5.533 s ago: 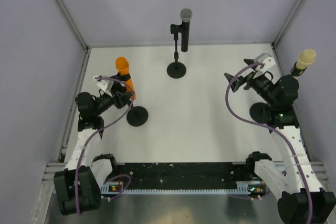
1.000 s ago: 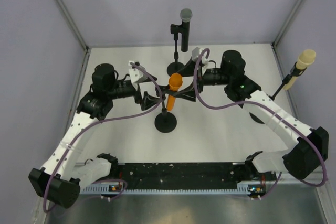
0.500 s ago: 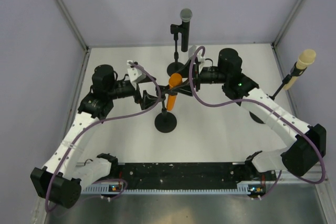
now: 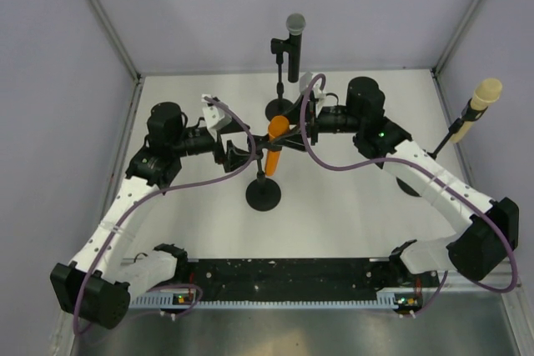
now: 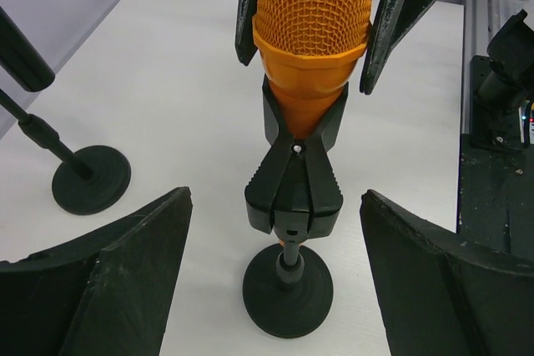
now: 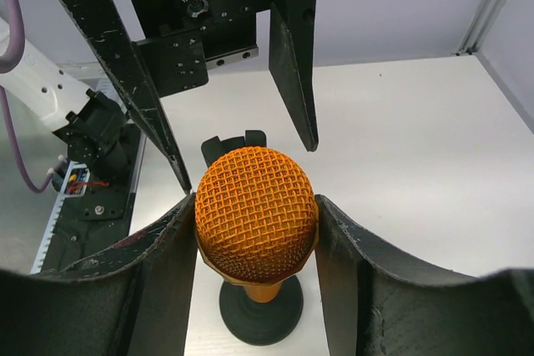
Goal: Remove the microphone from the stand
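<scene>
My right gripper is pinching the mesh head of the orange microphone, a finger pressed on each side, since that's the part standing clear above the clip to pull by. My left gripper hangs spread wide either side of the clip, touching nothing, placed I'd say to steady the stand if it tips. The microphone sits tilted in its clip, about midway between the table's left and right edges.
</scene>
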